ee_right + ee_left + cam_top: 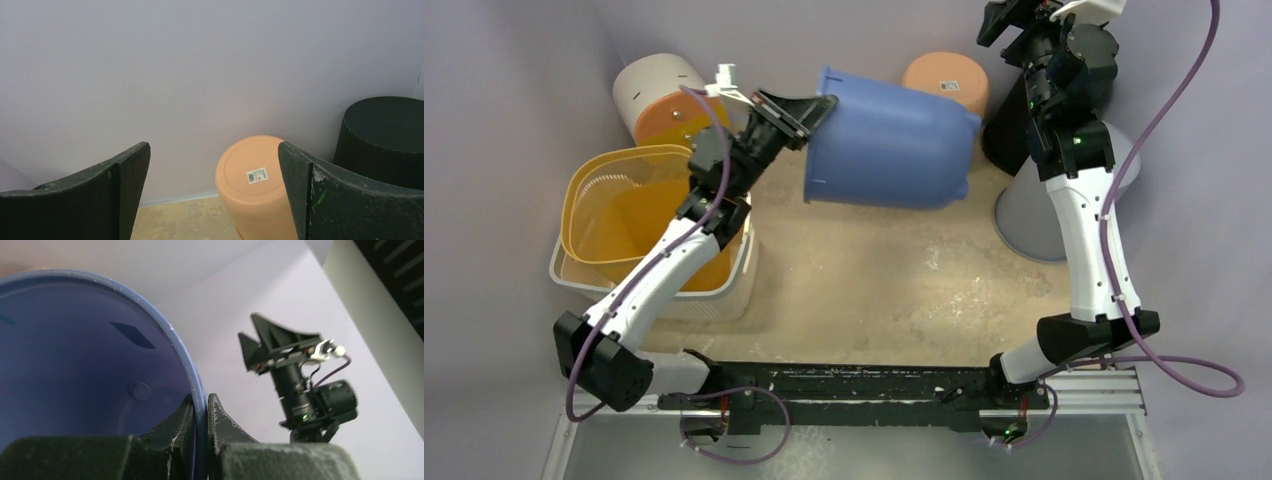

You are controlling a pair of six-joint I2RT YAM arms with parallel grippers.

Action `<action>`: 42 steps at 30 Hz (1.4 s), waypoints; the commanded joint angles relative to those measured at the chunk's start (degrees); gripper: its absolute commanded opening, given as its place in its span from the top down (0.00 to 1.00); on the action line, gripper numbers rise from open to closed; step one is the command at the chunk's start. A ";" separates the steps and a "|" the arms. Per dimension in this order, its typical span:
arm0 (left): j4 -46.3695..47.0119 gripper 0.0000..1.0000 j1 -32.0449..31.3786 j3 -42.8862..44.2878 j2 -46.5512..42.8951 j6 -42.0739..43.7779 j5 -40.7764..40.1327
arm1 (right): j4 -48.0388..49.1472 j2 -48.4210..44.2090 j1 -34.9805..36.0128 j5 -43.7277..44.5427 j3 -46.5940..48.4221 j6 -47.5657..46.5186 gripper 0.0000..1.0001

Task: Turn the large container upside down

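The large blue container (889,145) lies tipped on its side above the table, its open mouth to the left and its base to the right. My left gripper (816,112) is shut on its rim, one finger inside and one outside. The left wrist view looks into the blue container (90,365), with the rim pinched at my left gripper (200,405). My right gripper (214,165) is open and empty, held high at the back right (1024,12), apart from the container.
An upside-down orange tub (946,82) stands at the back, also in the right wrist view (257,192). A black bin (382,140) and a grey cone-shaped tub (1034,215) stand at the right. At the left are a yellow basket (614,205) in a white crate (724,295) and a white cylinder (656,85).
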 commanded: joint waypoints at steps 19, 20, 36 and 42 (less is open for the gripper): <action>58.45 1.00 -10.57 -17.00 24.43 -27.05 -0.87 | 2.54 -4.17 -0.41 2.66 -1.23 -6.45 0.00; 62.76 1.00 -10.99 -17.39 26.78 -30.88 -2.26 | 2.61 -4.29 -0.54 2.75 -1.42 -6.45 0.00; 78.27 1.00 -10.52 -26.20 45.34 -46.14 -2.45 | 3.11 -4.34 -1.32 3.29 -3.35 -7.07 0.00; 78.07 1.00 -4.90 -31.68 47.93 -44.82 1.57 | 3.39 -4.47 -1.50 2.93 -4.60 -7.90 0.00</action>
